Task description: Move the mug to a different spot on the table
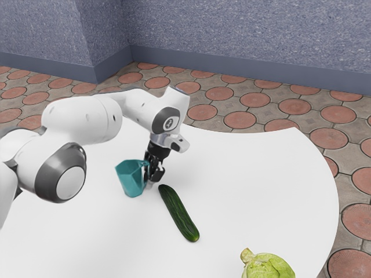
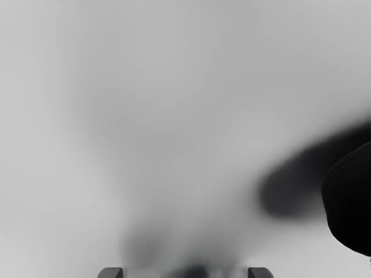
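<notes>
**At the mug, grasp not confirmed**

Mug [image 1: 132,179]: teal, upright on the white table [image 1: 261,174], toward the exterior view's left and close to my arm's base. It's not moved to a new spot yet.

My gripper [image 1: 154,172] is down at the mug's rim on the side facing the exterior view's right, pointing roughly straight down. It's touching or just beside the wall. Can't tell whether my jaws are open or closed on it.

Step, as I read it: the grasp stage, before any lift.

Cucumber [image 1: 178,212] lies just beside the mug, starting right under my gripper and running toward the near edge. Cabbage [image 1: 268,267] sits well apart, at the near edge.

Next move needs a firm hold on the wall first, then a straight lift clear of the cucumber. The open tabletop toward the exterior view's right looks like the easy destination. Sliding low risks knocking the cucumber.
</notes>
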Robot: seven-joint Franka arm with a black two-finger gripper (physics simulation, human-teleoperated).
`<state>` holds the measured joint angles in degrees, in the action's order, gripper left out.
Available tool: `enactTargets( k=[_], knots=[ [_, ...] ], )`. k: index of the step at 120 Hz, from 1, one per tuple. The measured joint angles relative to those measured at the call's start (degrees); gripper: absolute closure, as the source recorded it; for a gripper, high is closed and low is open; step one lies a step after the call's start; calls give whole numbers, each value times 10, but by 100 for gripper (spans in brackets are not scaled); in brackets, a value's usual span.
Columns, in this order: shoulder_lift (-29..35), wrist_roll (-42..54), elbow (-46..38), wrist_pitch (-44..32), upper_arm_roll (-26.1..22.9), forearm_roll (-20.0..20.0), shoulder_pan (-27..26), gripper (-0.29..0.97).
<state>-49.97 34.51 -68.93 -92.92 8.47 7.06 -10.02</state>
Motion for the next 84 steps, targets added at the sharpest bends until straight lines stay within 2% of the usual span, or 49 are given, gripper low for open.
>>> enactTargets(
  k=[18,40,52,68,84],
  knots=[
    [5,-10,0,-3,0,-1,-1,29],
    [27,-17,0,-3,-4,-1,-2,16],
    [45,-20,14,-3,-4,-20,-1,10],
    [129,-21,-7,-3,-7,-64,-2,5],
    [263,-6,-132,-4,-10,-103,10,3]
  ],
)
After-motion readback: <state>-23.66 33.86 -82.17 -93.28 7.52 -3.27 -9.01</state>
